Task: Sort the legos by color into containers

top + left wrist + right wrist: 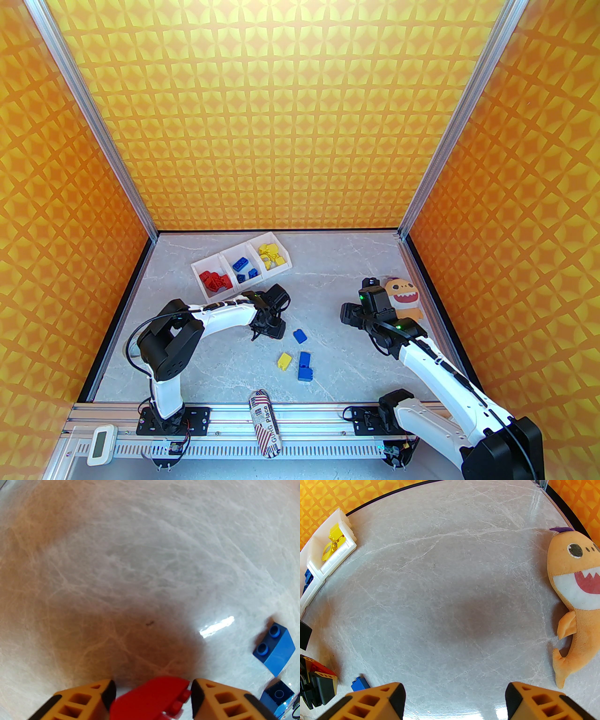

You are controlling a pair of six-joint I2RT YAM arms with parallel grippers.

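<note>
The left arm (220, 318) bends in a low arch toward 2 o'clock, its left pincer (152, 691) pointing down at mid-worktop and grasping a red brick (152, 698) between both black pads. The right arm (436, 370) reaches toward 11 o'clock; the right pincer (454, 695) hovers released, with nothing between its orange ribbed fingers.

The worktop (337, 262) is pale grey, glossy and marble-veined, closed in by walls (281, 117) of orange-and-yellow star pattern on aluminium posts. The white plastic tray (197, 267) lies at 11 o'clock, its three bins holding red, blue and yellow bricks, running from 9 to 3 o'clock. Three blue bricks (299, 336) (305, 365) and a yellow brick (284, 360), chunky and studded, lie loose at 5 o'clock of the left pincer. A soft orange plush (574, 592) lies at 3 o'clock.
</note>
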